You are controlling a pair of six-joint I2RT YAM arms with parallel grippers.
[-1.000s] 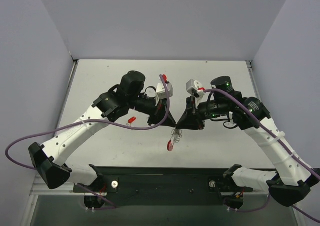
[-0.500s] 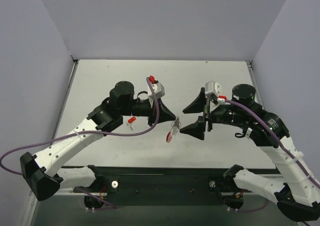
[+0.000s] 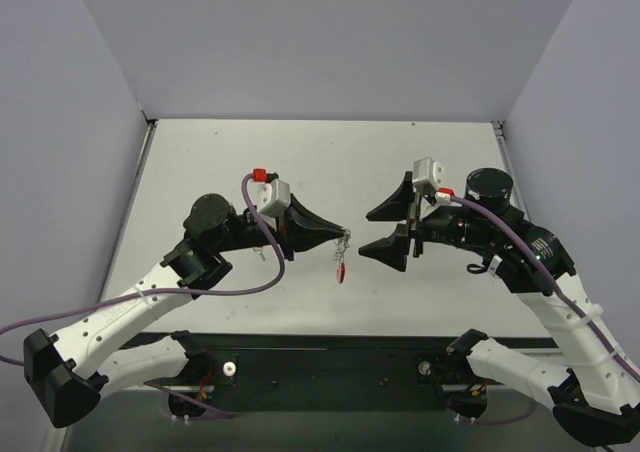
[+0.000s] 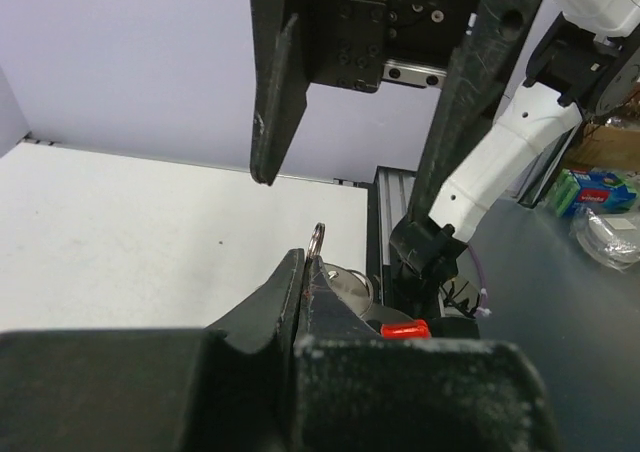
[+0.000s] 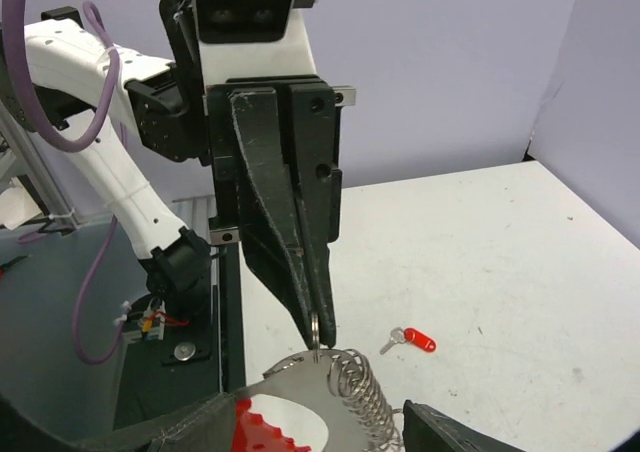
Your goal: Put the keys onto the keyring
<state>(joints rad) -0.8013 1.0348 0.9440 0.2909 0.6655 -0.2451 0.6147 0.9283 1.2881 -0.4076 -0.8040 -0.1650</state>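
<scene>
My left gripper (image 3: 343, 234) is shut on the keyring's small split ring (image 4: 316, 240), and it holds the ring above the table. Below the ring the keyring (image 3: 342, 268) hangs with a silver plate, a coiled chain (image 5: 362, 390) and a red band (image 5: 268, 428). Facing it from the right, my right gripper (image 3: 377, 231) is open and holds nothing. In the right wrist view the keyring hangs low between its fingers. The key (image 5: 412, 340), red-headed with a short silver blade, lies flat on the white table. My left arm hides part of it in the top view.
The white table (image 3: 330, 162) ends in a black rail (image 3: 330, 357) at the near edge, where both arm bases sit. Grey walls close the left, back and right sides. A purple cable (image 3: 262, 234) loops over my left wrist.
My right gripper has opened, let go of the keyring and drawn back to the right. My left gripper has stayed almost in place with the keyring, which hangs from it alone.
</scene>
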